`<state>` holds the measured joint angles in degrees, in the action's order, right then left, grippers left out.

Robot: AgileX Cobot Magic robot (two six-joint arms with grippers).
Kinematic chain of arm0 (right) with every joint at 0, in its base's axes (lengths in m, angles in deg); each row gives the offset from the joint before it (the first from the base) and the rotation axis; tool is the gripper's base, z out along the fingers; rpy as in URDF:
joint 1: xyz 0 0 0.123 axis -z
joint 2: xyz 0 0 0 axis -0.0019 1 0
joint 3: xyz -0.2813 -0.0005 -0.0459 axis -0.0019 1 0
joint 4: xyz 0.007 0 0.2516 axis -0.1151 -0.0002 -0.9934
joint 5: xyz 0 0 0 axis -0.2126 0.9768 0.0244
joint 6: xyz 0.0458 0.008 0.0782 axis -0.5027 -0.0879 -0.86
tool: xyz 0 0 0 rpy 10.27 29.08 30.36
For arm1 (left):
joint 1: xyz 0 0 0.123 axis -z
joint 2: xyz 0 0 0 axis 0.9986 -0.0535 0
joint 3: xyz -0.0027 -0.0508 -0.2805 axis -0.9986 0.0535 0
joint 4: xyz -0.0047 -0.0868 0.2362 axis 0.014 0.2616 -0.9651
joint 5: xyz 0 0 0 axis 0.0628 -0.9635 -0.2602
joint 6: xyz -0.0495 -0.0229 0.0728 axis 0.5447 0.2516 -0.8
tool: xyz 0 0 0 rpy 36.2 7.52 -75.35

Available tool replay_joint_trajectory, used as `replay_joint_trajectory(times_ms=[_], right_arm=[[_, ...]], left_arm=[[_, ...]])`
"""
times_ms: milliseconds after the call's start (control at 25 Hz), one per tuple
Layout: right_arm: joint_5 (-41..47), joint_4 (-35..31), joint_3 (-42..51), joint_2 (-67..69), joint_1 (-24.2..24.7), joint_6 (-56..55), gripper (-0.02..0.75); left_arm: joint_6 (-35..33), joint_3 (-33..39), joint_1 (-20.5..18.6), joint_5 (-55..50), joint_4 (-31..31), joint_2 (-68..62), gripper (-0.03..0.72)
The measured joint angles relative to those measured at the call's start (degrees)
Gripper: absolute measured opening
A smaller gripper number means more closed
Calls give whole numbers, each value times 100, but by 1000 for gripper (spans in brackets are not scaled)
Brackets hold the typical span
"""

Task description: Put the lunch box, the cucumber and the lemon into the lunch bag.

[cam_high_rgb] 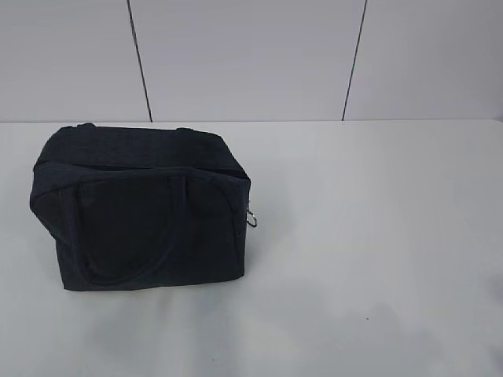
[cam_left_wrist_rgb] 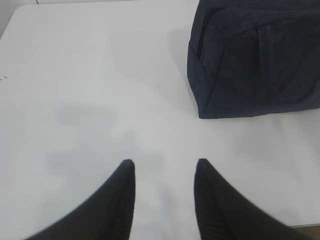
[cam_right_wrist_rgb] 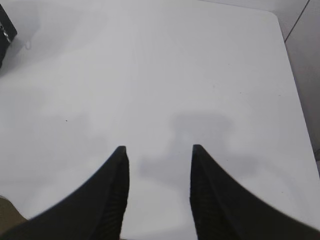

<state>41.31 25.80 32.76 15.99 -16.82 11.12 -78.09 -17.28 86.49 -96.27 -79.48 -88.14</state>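
Observation:
The dark navy lunch bag (cam_high_rgb: 141, 210) stands on the left of the white table, its top unzipped, a loop handle lying on its front and a silver ring pull (cam_high_rgb: 252, 219) at its right end. It also shows in the left wrist view (cam_left_wrist_rgb: 255, 60) at upper right, and a corner shows in the right wrist view (cam_right_wrist_rgb: 6, 31). My left gripper (cam_left_wrist_rgb: 165, 162) is open and empty over bare table, left of the bag. My right gripper (cam_right_wrist_rgb: 159, 148) is open and empty over bare table. Neither gripper shows in the exterior view. The lunch box, cucumber and lemon are out of view.
The white table (cam_high_rgb: 369, 259) stretches to the right of the bag and ends at a grey panelled wall (cam_high_rgb: 251, 55). The table's right edge (cam_right_wrist_rgb: 295, 95) shows in the right wrist view, with grey floor beyond.

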Motion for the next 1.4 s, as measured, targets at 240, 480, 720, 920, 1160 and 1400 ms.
replay_joint_trajectory(times_ms=[240,480,720,920,1160,1400], right_arm=[[0,-15,0,0,0,12,317],[0,5,0,0,0,23,317],[0,20,0,0,147,23,317],[0,20,0,0,788,23,317],[0,20,0,0,1609,23,317],[0,20,0,0,1667,23,317]], left_arm=[[0,0,0,0,-4,0,273],[0,0,0,0,-14,0,266],[0,0,0,0,-14,0,265],[0,0,0,0,-14,0,260],[0,0,0,0,-14,0,255],[0,0,63,0,-18,0,253]])
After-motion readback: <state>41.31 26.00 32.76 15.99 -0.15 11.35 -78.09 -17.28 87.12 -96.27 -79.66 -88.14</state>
